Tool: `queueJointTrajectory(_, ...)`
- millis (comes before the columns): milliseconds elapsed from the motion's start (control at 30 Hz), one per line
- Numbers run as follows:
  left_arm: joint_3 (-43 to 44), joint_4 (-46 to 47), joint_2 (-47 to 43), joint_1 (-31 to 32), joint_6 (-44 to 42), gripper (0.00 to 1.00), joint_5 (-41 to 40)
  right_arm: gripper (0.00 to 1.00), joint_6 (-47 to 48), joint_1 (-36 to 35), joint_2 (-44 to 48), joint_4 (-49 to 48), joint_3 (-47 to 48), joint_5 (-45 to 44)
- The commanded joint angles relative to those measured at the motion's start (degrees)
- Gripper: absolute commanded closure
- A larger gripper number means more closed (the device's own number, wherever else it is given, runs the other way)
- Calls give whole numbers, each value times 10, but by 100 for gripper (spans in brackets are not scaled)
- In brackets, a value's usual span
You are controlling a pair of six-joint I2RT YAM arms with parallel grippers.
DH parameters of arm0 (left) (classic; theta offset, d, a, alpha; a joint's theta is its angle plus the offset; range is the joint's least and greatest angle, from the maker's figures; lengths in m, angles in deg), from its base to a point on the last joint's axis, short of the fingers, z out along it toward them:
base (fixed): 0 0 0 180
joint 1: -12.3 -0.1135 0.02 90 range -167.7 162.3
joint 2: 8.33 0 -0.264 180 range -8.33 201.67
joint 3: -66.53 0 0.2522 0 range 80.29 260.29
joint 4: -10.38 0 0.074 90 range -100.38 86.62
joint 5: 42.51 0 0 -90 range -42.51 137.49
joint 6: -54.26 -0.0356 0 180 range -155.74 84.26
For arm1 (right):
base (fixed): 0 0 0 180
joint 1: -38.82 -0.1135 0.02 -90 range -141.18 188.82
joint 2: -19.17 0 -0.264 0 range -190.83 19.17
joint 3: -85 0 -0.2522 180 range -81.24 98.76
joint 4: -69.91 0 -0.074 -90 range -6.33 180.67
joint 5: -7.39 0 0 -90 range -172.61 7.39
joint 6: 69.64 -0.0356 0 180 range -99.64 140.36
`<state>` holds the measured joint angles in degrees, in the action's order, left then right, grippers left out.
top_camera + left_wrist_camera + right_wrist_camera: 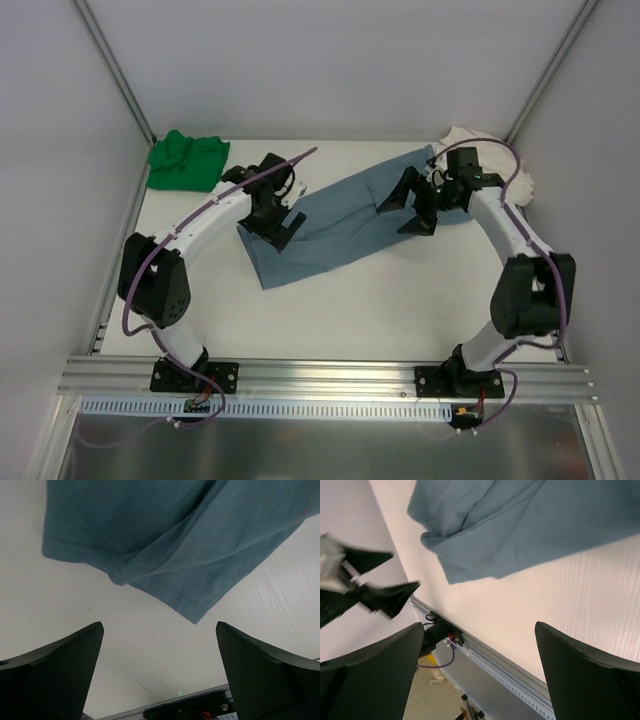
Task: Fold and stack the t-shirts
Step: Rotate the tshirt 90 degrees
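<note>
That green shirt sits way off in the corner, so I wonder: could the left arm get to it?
Probably yes. The green shirt lies in the far left corner, not far from the open, empty left gripper; only bare table shows between them, and the arm is bent, not stretched.

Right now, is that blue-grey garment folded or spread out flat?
Roughly folded: the blue-grey garment lies as a long slanted band on the table, layers doubled over, one corner rumpled.
</note>
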<state>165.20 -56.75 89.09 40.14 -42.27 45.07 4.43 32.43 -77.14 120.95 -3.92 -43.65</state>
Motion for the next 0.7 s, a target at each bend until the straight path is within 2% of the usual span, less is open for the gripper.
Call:
queueJointTrajectory(0,-32,40,28,12,-88,1,-66,1,24,12,142,28,-49,41)
queueJointTrajectory(133,-49,77,55,13,-100,1,-73,1,55,18,259,87,-96,54)
queueJointTrajectory(200,-44,89,83,13,-103,1,-101,1,65,22,320,112,-123,72)
queueJointTrajectory(367,-7,104,160,13,-108,1,-104,1,88,25,411,181,-146,88)
queueJointTrajectory(533,67,57,247,13,-81,1,-47,0,99,35,466,228,-143,99)
queueJointTrajectory(667,101,-40,302,26,-29,1,33,1,88,38,484,228,-140,105)
